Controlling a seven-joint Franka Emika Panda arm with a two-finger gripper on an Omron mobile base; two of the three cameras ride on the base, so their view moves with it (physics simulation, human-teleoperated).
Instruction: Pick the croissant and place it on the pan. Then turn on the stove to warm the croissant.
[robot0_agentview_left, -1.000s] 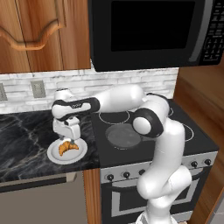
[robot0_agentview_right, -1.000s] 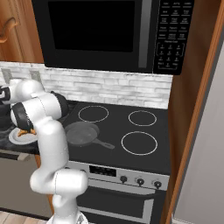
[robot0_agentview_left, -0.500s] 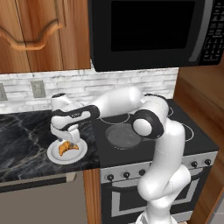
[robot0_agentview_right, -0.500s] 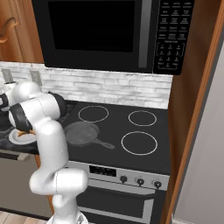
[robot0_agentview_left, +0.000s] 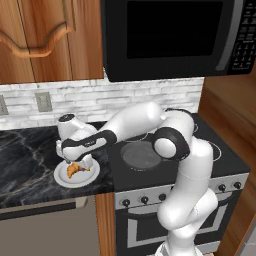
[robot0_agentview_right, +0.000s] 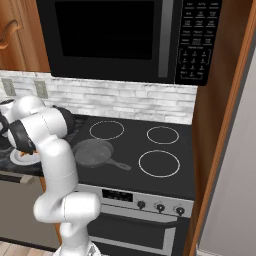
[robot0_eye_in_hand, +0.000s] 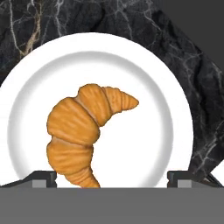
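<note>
gripper: the white arm's two-finger gripper (robot0_agentview_left: 75, 164) is seen at the left middle of the left base view, hung right over the plate; in the hand view the two dark fingertips (robot0_eye_in_hand: 43, 178) are spread wide at the bottom corners, nothing pinched between them

croissant: the small golden-orange crescent croissant (robot0_eye_in_hand: 83, 131) is found lying on the round white plate (robot0_eye_in_hand: 170, 113), left of centre in the hand view, untouched by the fingertips; it is also spotted in the left base view (robot0_agentview_left: 75, 170)

plate: parked on the black marbled surface (robot0_agentview_left: 25, 165), just left of the cooktop

pan: the round dark grey frying pan (robot0_agentview_right: 92, 152) is sat on the front left burner, thin handle pointed toward lower right of the right base view, well apart from the croissant

stove: the black glass stove (robot0_agentview_right: 160, 162) with white ring burners is seen in the middle of the right base view, small black knobs (robot0_agentview_right: 160, 207) lined up along the silver front
</note>
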